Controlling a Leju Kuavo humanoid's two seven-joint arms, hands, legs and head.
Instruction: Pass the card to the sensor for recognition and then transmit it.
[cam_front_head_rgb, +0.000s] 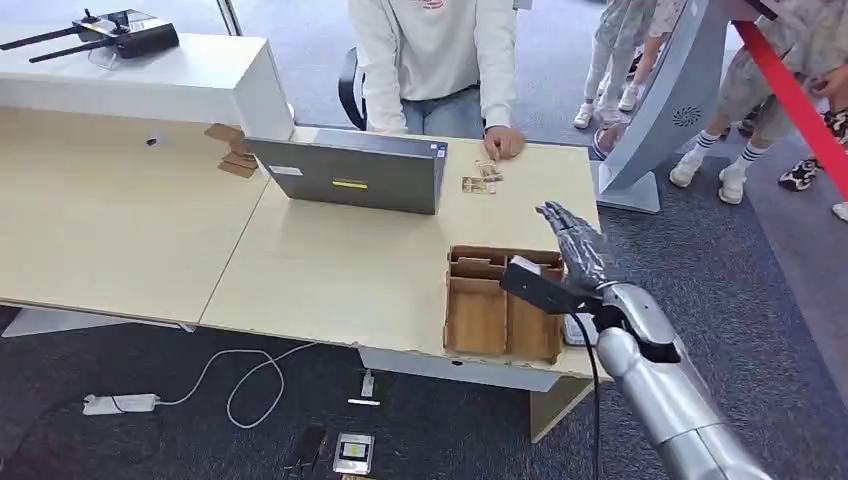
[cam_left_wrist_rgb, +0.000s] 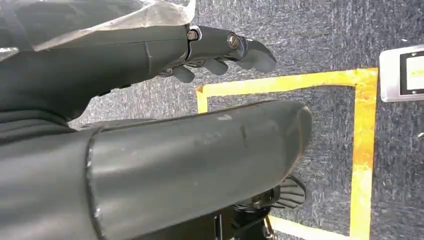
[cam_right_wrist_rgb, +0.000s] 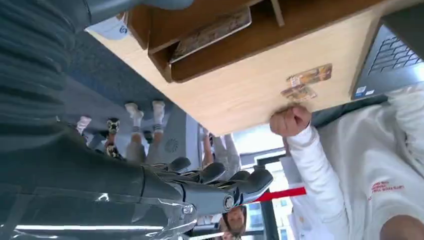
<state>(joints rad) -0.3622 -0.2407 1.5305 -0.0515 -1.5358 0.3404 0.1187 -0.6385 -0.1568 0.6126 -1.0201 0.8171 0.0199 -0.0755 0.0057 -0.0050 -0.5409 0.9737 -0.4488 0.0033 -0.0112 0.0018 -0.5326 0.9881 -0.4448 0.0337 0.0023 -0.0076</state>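
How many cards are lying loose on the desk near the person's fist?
2: both lie beside the person's fist, just past the laptop's corner, one card nearer the fist and the other card touching it. More may sit hidden in the cardboard tray.

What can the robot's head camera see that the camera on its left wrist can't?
Head view alone: the desk, the grey laptop, the brown divided box, small cards beside a seated person's hand, and the robot's raised, empty right hand. Left wrist view alone: the left hand, fingers loosely curled over yellow floor tape. Both share the dark carpet.
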